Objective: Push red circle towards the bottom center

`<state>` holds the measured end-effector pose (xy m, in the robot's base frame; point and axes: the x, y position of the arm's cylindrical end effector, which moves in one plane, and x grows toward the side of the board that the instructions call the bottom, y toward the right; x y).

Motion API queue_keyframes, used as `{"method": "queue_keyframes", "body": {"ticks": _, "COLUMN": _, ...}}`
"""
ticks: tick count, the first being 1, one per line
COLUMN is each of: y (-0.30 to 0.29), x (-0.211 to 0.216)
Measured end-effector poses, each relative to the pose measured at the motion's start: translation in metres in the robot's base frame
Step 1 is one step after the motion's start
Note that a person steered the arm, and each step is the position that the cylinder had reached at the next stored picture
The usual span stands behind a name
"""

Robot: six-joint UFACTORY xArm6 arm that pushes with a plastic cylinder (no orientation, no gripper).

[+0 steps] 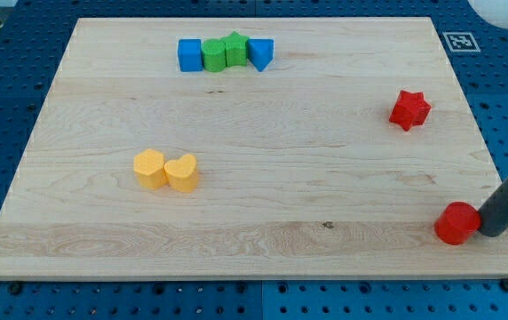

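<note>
The red circle [456, 223] lies near the board's bottom right corner. My tip [490, 232] is at the end of the dark rod that comes in from the view's right edge. The tip sits just to the right of the red circle, touching it or almost so. A red star [409, 109] lies above them, near the right edge of the board.
A row of blocks stands at the top centre: a blue cube [190, 54], a green block [214, 55], a green star [235, 49] and a blue triangle [260, 53]. A yellow hexagon [150, 169] and a yellow heart [182, 172] touch at the left centre. The wooden board [254, 240] lies on a blue perforated table.
</note>
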<state>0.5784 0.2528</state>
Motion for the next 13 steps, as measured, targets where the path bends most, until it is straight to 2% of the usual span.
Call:
{"method": "queue_keyframes", "body": {"ticks": 7, "y": -0.078, "x": -0.001}}
{"method": "queue_keyframes", "body": {"ticks": 13, "y": -0.097, "x": -0.012}}
